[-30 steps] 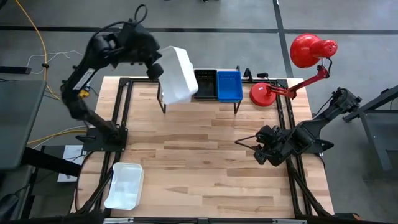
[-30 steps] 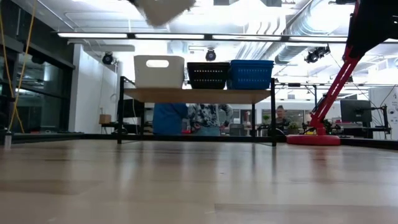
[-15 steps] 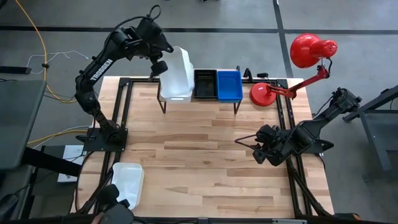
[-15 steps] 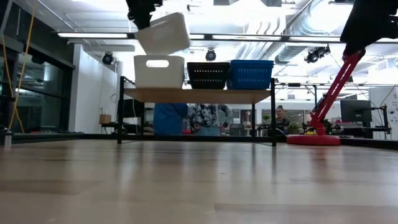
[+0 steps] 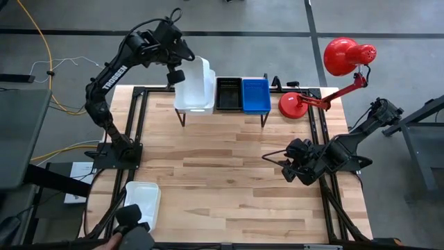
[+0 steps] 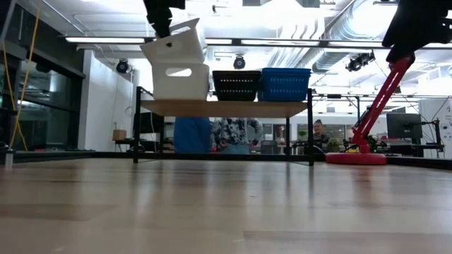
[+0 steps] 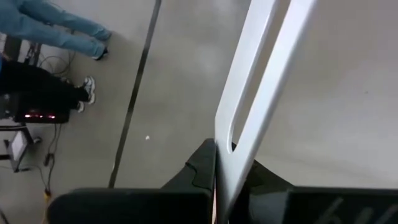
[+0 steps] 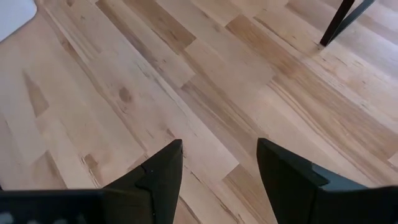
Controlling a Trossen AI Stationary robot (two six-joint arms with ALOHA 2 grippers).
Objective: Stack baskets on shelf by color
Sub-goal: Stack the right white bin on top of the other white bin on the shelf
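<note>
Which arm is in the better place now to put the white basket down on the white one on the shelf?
Left. The left gripper holds the tilted white basket just above the white one on the shelf. The right gripper is open, low over the table, far from the shelf.

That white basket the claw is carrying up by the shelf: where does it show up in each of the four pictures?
High view: white basket at upper centre-left, over the shelf's left end, held by the left claw.
Low view: tilted at upper left, above another white basket.
Left wrist view: its rim runs up from the claw.
Right wrist view: not in it.
Shared landmark: the shelf.
</note>
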